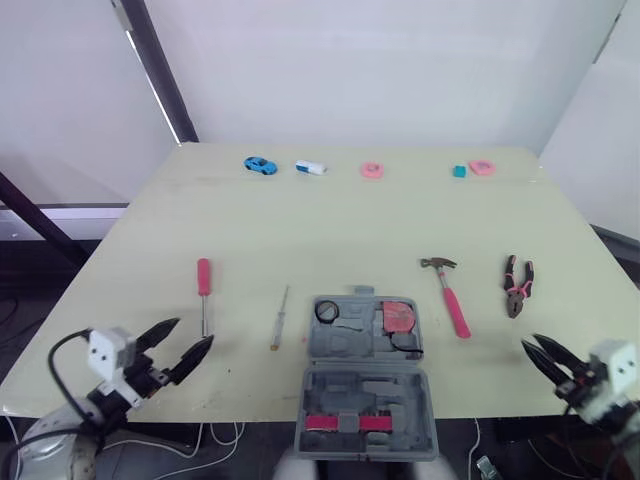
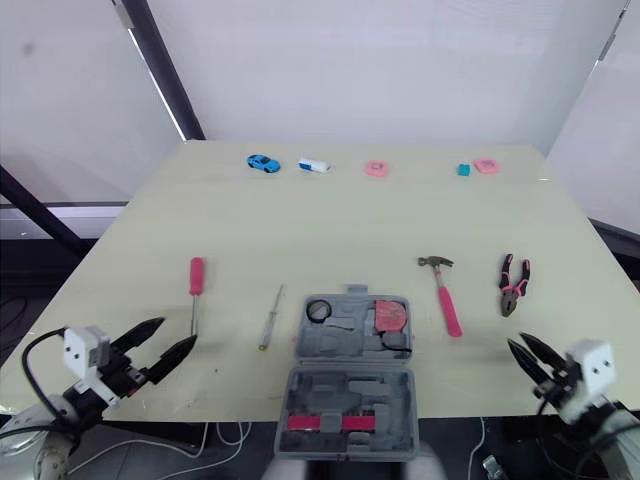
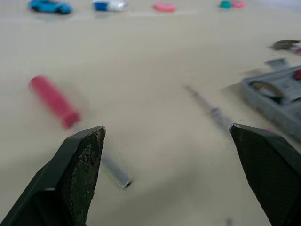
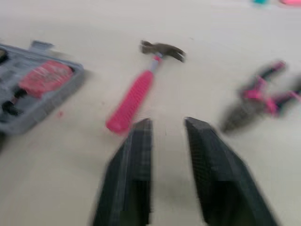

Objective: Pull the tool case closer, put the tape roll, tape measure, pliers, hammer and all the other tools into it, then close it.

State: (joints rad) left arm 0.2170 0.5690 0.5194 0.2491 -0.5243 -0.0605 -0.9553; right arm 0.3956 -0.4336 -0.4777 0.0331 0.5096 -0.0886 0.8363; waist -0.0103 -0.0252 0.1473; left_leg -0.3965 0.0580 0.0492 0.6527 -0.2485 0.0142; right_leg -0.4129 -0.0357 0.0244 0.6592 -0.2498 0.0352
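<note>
Now, at the lower left of the head view, the left gripper (image 1: 192,332) hung wide open and empty over the table (image 1: 300,230). Just beyond its fingertips lay the pink-handled screwdriver (image 1: 204,289), and to the right of that the thin screwdriver (image 1: 279,318).

At bottom centre sat the tool case (image 1: 400,388), open. Its nearer half seemed to reach past the table's near edge. In the farther half lay what looked like the tape roll (image 1: 327,311) and the red tape measure (image 1: 399,317). Right of the case lay the hammer (image 1: 448,293), then the pliers (image 1: 518,285). At the lower right the right gripper (image 1: 533,343) hovered empty, its fingers only narrowly apart, pointing between those two tools.

The case was probably the main hazard. Another pull towards the robot, or a tool dropped hard into it, could tip it off the edge. The thin screwdriver lay flat and slim, so the fingers might slide over it or push it away. The hammer was head-heavy, and a grip low on the handle could let it swing. A tool seated badly would likely stop the lid from closing.
</note>
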